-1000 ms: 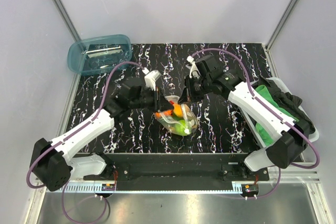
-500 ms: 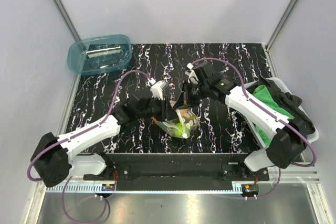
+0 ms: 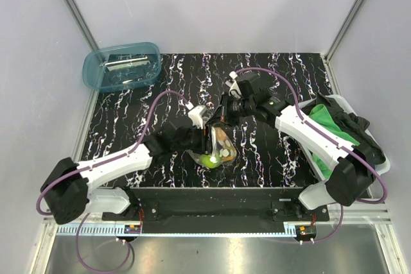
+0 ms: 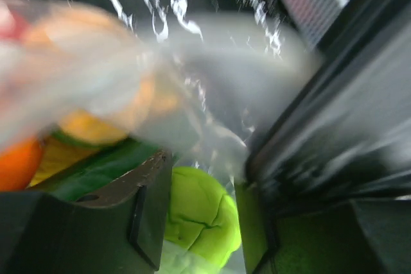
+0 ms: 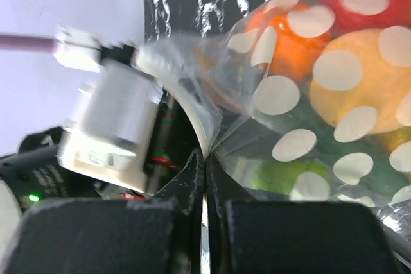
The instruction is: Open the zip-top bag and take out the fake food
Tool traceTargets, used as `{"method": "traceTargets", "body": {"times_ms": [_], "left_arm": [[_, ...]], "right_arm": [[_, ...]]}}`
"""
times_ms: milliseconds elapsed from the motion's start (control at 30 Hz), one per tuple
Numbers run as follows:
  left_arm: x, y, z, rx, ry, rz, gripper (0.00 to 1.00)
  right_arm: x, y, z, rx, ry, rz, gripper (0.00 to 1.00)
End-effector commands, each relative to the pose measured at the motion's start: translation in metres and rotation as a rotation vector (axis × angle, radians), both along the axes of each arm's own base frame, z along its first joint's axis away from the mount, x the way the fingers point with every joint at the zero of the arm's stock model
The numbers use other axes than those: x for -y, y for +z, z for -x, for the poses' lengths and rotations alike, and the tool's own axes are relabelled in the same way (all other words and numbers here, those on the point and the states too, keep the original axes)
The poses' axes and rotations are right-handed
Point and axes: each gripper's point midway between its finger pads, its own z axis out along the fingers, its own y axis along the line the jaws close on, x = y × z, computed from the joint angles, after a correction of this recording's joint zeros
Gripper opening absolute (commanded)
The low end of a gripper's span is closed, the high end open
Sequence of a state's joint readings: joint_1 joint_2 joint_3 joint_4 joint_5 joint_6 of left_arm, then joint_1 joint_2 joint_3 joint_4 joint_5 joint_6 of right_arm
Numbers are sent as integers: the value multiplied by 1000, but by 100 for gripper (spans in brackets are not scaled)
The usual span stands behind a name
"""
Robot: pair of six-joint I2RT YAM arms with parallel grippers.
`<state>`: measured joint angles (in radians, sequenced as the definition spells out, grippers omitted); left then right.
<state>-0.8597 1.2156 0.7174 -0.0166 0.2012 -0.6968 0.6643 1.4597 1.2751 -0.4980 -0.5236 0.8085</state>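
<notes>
Black, white-veined tabletop (image 3: 282, 75) carries the clear, crinkly plastic zip-top bag (image 3: 225, 149) at its middle, between both grippers, with the glossy fake food (image 3: 207, 158) inside.

Left wrist: the left gripper (image 4: 202, 213) stands spread around a lime-green plastic fruit (image 4: 199, 222). Closing here could trap blurred film with it.

Right wrist: the right gripper (image 5: 205, 168) is pressed together on the dotted bag's edge. A hard tug might slip that thin pinch or drag everything.

The right hand (image 5: 205, 163) pinches the dotted zip-top bag (image 5: 282, 129) by its edge (fake food (image 5: 292, 36) inside).
</notes>
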Motion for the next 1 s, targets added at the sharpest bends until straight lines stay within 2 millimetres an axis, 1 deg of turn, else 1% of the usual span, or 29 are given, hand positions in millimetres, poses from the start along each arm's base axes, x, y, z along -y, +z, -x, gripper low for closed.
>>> {"method": "traceTargets", "body": {"times_ms": [0,33,67,100,133,167,233,267,333,367,400,433,567,700,833,867,900,967], "left_arm": [[15,3,19,25,-131,20,49],[10,-5,22,31,-144,-2,50],[7,-7,23,39,-147,-11,52],[5,-5,25,55,-155,-8,54],[3,-5,28,69,-172,-11,55],[-1,-9,32,60,-186,-23,56],[-3,-7,38,74,-211,-15,61],[-5,-9,42,68,-227,-15,66],[-10,-14,44,60,-229,-43,72],[-13,-19,46,57,-225,-57,74],[-15,-22,48,51,-224,-71,79],[-17,-24,49,61,-224,-79,81],[-20,-39,59,58,-262,-129,83],[-24,-57,68,53,-294,-204,82],[-29,-73,64,59,-271,-270,81],[-28,-74,65,60,-275,-272,80],[-29,-80,66,52,-279,-288,80],[-29,-82,67,47,-281,-292,80]], "right_arm": [[-10,29,4,65,40,-86,0],[-9,26,5,66,45,-82,0],[-7,22,8,69,54,-73,0],[-6,20,10,70,60,-70,0],[-4,13,13,69,73,-58,0],[-2,11,15,71,79,-55,0],[-1,5,21,63,110,-53,0],[1,-2,24,59,126,-44,0],[3,-10,31,45,157,-39,0],[4,-12,33,45,161,-36,0],[5,-14,34,45,164,-32,0],[6,-16,36,50,173,-29,0],[8,-18,40,55,195,-28,0],[9,-19,42,58,208,-29,0],[9,-24,43,56,218,-19,0],[10,-24,44,51,223,-19,0],[9,-24,44,52,225,-21,0],[10,-25,44,51,222,-19,0]]}}
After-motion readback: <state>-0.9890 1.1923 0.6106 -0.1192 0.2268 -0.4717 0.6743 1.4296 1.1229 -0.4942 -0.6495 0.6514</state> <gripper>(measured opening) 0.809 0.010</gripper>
